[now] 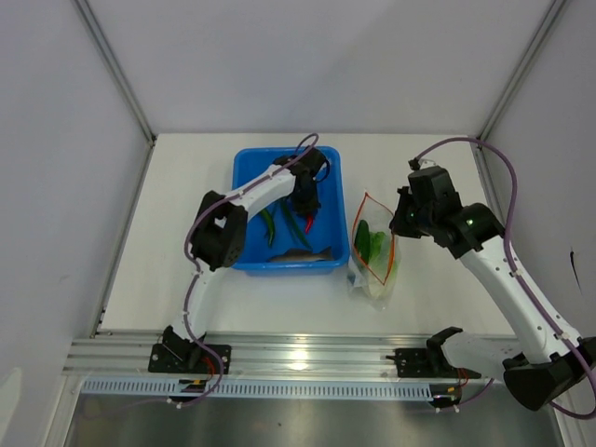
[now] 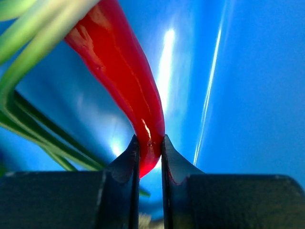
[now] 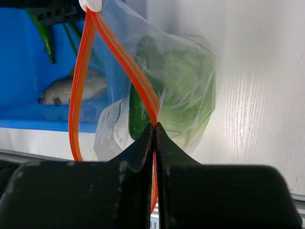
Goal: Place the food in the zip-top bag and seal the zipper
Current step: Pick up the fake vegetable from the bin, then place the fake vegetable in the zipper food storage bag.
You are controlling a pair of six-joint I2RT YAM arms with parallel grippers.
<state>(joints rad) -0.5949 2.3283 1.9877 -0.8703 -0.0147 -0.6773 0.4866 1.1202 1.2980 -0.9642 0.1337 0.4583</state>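
A white table [image 1: 186,270] seen from above holds a blue bin [image 1: 247,172] in the middle, with a clear zip-top bag [image 1: 380,279] just to its right. The left arm reaches down into the bin. In the left wrist view, the left gripper [image 2: 150,151] pinches the lower tip of a glossy red chili [image 2: 126,76] between its two dark fingers, which press on either side of it. Green pods [image 2: 28,28] lie beside the chili on the bin floor, and a grey toy fish [image 3: 71,88] lies near the bin's front wall. The right gripper [image 3: 155,131] is pressed together on the bag's orange-red zipper [image 3: 119,52], holding one side of the mouth. The two strips spread apart above it, so the bag is open. Inside the bag sit a pale green cabbage head [image 3: 183,76] and a dark green piece [image 3: 136,114].
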